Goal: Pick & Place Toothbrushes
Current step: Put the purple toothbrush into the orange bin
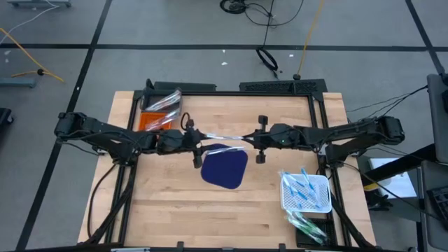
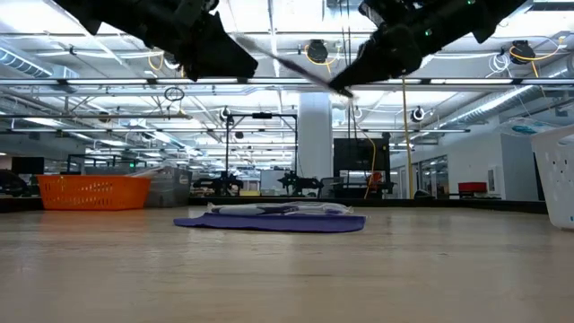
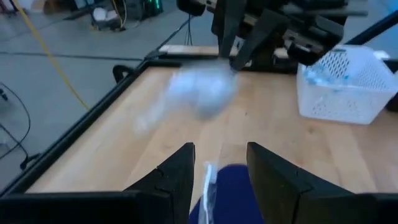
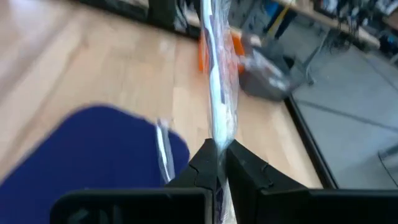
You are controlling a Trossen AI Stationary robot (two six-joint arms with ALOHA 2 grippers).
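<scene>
Right gripper point(image 4: 219, 163): you see its fingers pinched together on a clear wrapped toothbrush point(image 4: 217, 93), held in the air above the table point(image 1: 175, 203), over the far edge of the blue mat point(image 1: 225, 168).
Left gripper point(image 3: 219, 171): your left arm faces the right one across the table's middle; its fingers stand apart, and you cannot tell whether they touch the wrapper's other end.
Wrapped toothbrush: stretched between the 2 grippers, raised off the mat.
Blue mat: flat on the table, with clear wrapping point(image 2: 296, 209) lying on it.
White basket point(image 1: 306, 194): right front of the table, blue toothbrushes point(image 1: 301, 185) inside.
Orange bin point(image 1: 152, 120): far left corner.
</scene>
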